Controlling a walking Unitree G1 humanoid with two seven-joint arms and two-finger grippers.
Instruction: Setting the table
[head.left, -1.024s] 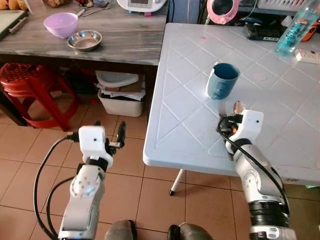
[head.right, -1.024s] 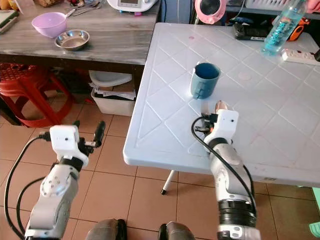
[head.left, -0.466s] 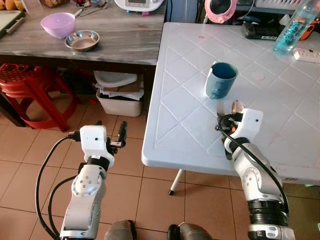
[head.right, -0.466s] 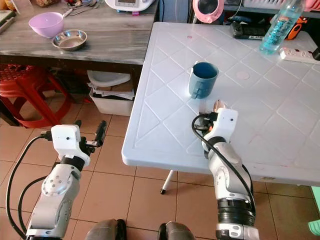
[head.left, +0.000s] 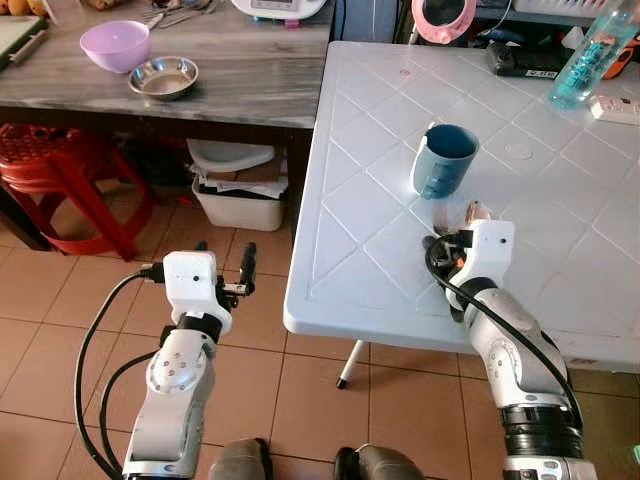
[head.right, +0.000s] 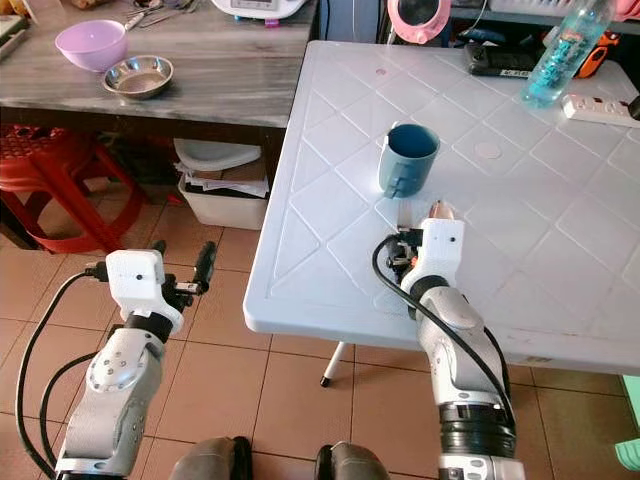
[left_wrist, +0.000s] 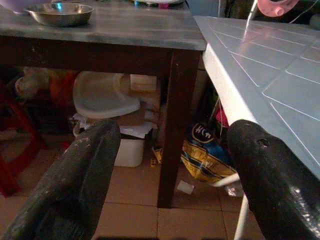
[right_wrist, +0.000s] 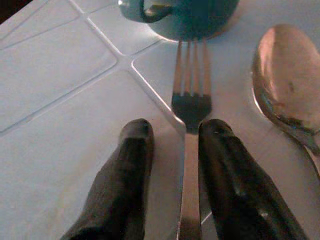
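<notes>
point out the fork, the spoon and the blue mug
fork (right_wrist: 191, 95), right wrist view, base of the tines
spoon (right_wrist: 287, 75), right wrist view, middle of the bowl
blue mug (head.left: 441, 168), left eye view, outer wall

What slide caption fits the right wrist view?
Right gripper, fingers apart, straddles a silver metal fork beside a shiny spoon below the blue ceramic mug.
</notes>
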